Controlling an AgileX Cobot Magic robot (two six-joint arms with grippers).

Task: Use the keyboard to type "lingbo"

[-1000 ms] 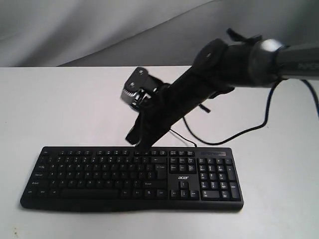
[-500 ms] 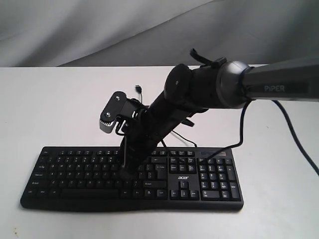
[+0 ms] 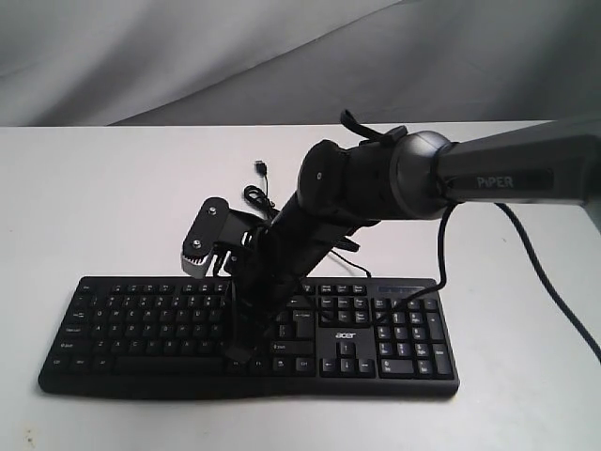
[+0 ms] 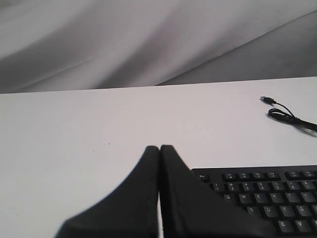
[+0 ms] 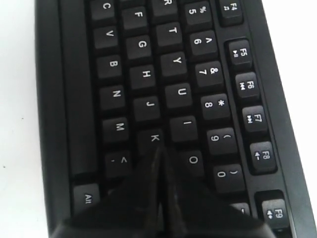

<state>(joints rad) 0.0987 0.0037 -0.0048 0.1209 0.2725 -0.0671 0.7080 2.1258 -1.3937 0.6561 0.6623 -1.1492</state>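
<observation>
The black keyboard (image 3: 141, 319) lies along the table's front, with its "acer" logo (image 3: 346, 335) left of the number pad. My right gripper (image 3: 236, 353) reaches across from the right and points down onto the letter keys, shut with nothing held. In the right wrist view its tips (image 5: 159, 151) sit between the K key (image 5: 154, 138) and the O key (image 5: 192, 159), hiding the key beneath. My left gripper (image 4: 159, 148) is shut and empty over bare table beside the keyboard's Esc corner (image 4: 200, 176). The left gripper does not show in the exterior view.
The thin black USB cable (image 3: 255, 194) coils on the white table (image 3: 113, 207) behind the keyboard, its plug (image 3: 260, 167) lying loose. The right arm's own cable (image 3: 526, 254) hangs over the table at the right. Grey cloth (image 3: 188, 56) forms the backdrop.
The right arm has swung left and down. Its shut gripper went from the keyboard's back edge to the letter keys in the middle rows. The keyboard has not moved.
</observation>
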